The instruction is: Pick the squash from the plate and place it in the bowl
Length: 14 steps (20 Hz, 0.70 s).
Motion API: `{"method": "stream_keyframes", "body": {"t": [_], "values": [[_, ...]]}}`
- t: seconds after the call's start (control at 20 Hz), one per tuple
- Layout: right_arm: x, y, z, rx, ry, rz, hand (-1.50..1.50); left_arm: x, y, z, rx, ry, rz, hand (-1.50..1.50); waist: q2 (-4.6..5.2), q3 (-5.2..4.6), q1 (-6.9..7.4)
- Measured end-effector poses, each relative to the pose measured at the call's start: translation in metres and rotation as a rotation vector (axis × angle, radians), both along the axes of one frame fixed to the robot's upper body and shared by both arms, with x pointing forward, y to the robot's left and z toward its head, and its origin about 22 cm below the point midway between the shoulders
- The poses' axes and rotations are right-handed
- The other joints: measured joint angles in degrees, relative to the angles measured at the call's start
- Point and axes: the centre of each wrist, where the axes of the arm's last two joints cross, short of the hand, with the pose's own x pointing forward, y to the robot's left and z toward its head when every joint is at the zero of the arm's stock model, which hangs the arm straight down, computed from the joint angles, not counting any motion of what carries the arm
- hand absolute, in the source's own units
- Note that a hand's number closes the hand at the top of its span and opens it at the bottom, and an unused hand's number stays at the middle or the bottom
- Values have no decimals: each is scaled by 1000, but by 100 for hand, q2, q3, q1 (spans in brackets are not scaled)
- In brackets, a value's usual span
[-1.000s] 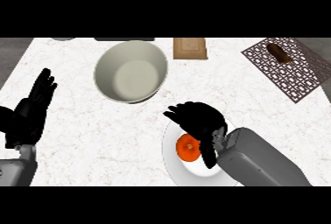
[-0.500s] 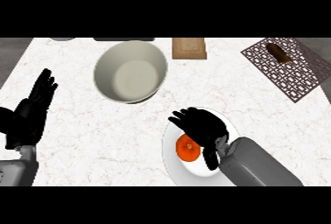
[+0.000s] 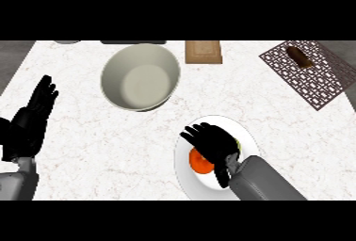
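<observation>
The white, faintly veined stone bench (image 3: 104, 146) fills the view. On its far half, left of centre, sits a deep, round bowl (image 3: 141, 77), pale cream and smooth, with nothing in it. At the far right corner a brown lattice mat (image 3: 316, 77) lies at a slant, its outer corner cut off by the bench edge. The white round plate (image 3: 199, 187) lies near the front, right of centre, well apart from the bowl with bare bench between them.

The grey right forearm (image 3: 262, 182) comes in from the lower edge across the plate and hides much of its right side. The black right hand (image 3: 214, 143) hangs over the plate, its fingers (image 3: 191, 133) spread wide and only slightly bent, closed round nothing. The squash (image 3: 199, 162), a smooth orange lump, lies on the plate; its right part is hidden under the hand. Whether the hand touches it cannot be told.

The left hand (image 3: 31, 122) rests at the left edge, fingers straight and pointing away.

A small tan wooden board (image 3: 203, 52) lies at the far edge just right of the bowl. A small dark brown oblong (image 3: 300, 55) rests on the mat; what it is cannot be made out.
</observation>
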Motion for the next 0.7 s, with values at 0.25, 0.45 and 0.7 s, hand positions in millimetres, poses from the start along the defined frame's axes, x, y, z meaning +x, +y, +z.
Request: {"method": "stream_keyframes", "body": {"t": [0.25,0.45,0.7], "values": [[6,5,-13,-6,-2,-13,-150,2,-16,7,-10,-2,-3,0,-1,0,4],[10,7,-21,-21,19,-19,150,0,-12,9,-10,2,-4,0,0,1,6],[19,16,-31,-11,33,10,150,2,-8,12,-9,0,-6,0,-39,-25,-6]]}}
